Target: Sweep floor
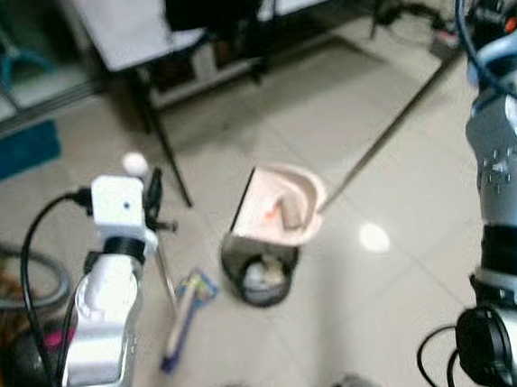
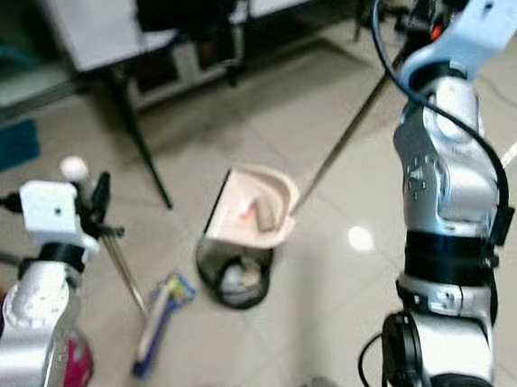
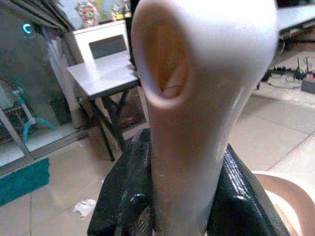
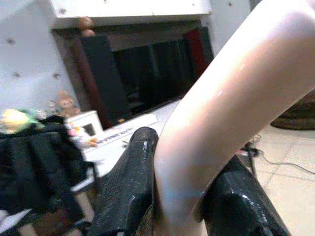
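The right hand [image 4: 179,196] pinches the long dustpan handle [image 1: 389,132], the pan [image 1: 282,205] tipped over the bin [image 1: 261,273], while the left hand [image 3: 179,196] pinches the broom [image 1: 183,313] handle top; both judged light, stiff, slick plastic, best gripped high.

My left arm: silver, raised at the left, wrist up, its claw [image 3: 179,196] clamped with both black fingers [image 3: 125,196] pressed on a pale handle [image 3: 197,98]. My right arm: silver, bent upward at the right, forearm lifted high, its claw [image 4: 179,196] likewise closed on a pale curved handle [image 4: 221,113], fingers [image 4: 130,187] touching either side.
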Controlling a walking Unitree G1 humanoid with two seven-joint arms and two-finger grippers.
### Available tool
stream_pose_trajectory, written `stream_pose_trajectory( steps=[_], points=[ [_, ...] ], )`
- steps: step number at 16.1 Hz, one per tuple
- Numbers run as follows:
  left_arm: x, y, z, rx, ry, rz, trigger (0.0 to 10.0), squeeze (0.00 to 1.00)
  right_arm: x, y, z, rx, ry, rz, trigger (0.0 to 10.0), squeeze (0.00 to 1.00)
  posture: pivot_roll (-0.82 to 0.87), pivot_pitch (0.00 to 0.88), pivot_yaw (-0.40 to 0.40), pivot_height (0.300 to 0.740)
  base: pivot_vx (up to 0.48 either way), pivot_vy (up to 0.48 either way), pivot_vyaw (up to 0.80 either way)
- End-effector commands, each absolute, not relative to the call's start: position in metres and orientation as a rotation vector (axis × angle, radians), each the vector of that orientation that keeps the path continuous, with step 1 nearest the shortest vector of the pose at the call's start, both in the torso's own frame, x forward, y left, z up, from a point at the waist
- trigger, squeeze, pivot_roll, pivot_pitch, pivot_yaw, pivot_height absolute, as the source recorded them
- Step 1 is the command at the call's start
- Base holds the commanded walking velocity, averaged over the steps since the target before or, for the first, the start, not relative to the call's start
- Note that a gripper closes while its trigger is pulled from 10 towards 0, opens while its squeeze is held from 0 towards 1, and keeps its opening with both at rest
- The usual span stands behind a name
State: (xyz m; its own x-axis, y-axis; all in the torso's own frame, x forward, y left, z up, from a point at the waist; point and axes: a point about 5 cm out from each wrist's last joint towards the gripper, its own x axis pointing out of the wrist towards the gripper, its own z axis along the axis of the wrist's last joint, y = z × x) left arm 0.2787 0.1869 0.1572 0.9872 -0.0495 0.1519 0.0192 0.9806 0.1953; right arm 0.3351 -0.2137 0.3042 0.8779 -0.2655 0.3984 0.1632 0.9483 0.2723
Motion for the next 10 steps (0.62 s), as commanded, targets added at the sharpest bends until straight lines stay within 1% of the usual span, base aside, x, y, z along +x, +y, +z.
stream_pose_trajectory(
  steps=[1, 7, 10],
  points=[
    [0.277, 0.187, 0.161, 0.203, -0.172, -0.026, 10.0, 0.00, 0.327, -0.218, 0.319, 0.240, -0.513, -0.228, 10.0, 0.00, -0.02, 0.083, 0.019, 0.740, 0.000, 0.000, 0.00],
    [0.277, 0.186, 0.160, 0.211, -0.158, -0.031, 10.0, 0.00, 0.331, -0.216, 0.313, 0.240, -0.496, -0.228, 10.0, 0.00, -0.01, 0.084, 0.017, 0.740, 0.000, 0.000, 0.00],
    [0.277, 0.184, 0.159, 0.209, -0.153, -0.039, 10.0, 0.00, 0.333, -0.208, 0.308, 0.202, -0.512, -0.210, 10.0, 0.00, -0.01, 0.086, 0.019, 0.740, 0.000, 0.000, 0.00]
  ],
)
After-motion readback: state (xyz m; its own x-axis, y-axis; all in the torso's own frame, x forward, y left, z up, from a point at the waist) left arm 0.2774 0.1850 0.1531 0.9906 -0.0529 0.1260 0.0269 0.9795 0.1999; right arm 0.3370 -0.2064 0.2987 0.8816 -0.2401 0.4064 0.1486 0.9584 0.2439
